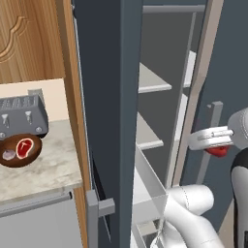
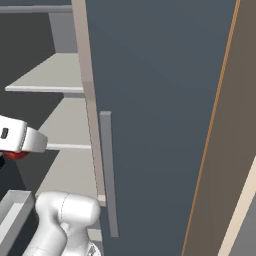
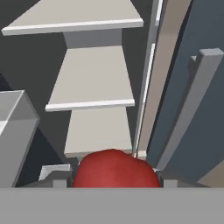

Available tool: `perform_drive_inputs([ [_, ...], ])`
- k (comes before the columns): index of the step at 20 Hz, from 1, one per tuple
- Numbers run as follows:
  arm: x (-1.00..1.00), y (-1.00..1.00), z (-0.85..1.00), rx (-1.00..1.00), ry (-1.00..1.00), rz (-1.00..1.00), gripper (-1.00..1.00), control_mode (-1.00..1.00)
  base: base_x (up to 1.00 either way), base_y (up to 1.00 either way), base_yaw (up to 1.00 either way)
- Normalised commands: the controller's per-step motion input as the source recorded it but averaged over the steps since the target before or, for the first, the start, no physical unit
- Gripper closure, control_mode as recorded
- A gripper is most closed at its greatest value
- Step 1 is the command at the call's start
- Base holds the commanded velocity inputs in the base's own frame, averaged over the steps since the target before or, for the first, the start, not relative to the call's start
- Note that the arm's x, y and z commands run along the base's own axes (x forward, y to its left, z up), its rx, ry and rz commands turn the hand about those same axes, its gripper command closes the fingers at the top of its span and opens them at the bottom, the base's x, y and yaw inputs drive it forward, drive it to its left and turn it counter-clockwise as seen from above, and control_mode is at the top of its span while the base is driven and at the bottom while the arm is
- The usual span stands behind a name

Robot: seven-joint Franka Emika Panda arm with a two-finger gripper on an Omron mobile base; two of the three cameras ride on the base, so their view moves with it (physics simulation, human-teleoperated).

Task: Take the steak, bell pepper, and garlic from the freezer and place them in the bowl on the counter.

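Red and rounded, with no white marks, the bell pepper (image 3: 114,168) sits between the two light grey finger tips in the hand view, and the gripper (image 3: 114,175) is clamped on it from both sides so it can be carried without slipping. From the left base view the same pepper (image 1: 217,150) peeks out under the white hand, held in the air in front of the open freezer (image 1: 114,97), clear of its white shelves (image 1: 154,82) and beside the door (image 2: 160,100) with its grey handle (image 2: 108,172). Holding it out there, off any shelf, fits a lift-out: the pepper looks freed from the freezer and ready to travel.

Over on the counter (image 1: 46,169), the brown bowl (image 1: 19,150) stands just in front of the toaster (image 1: 22,116). It already holds the steak (image 1: 24,147), flat with its pale rim, and the small pale garlic (image 1: 9,155) beside it, so the pepper appears to be the last item. The bowl is well apart from the hand, past the freezer's open door, so the next move likely calls for swinging around that door and the clear drawer (image 1: 145,189) below
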Motion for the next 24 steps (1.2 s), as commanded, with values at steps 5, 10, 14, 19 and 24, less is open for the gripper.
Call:
perform_drive_inputs([
  [5,0.00,0.00,0.00,0.00,0.00,0.00,1.00,1.00,-0.99,-0.39,0.00],
  [10,0.00,0.00,0.00,0.00,0.00,0.00,1.00,1.00,-1.00,-0.25,0.00],
  [14,0.00,0.00,0.00,0.00,0.00,0.00,1.00,1.00,-0.87,0.03,0.00],
  [19,0.00,0.00,0.00,0.00,0.00,0.00,1.00,1.00,-0.49,0.47,0.01],
  [24,0.00,0.00,0.00,0.00,0.00,0.00,1.00,1.00,-0.09,0.94,0.04],
])
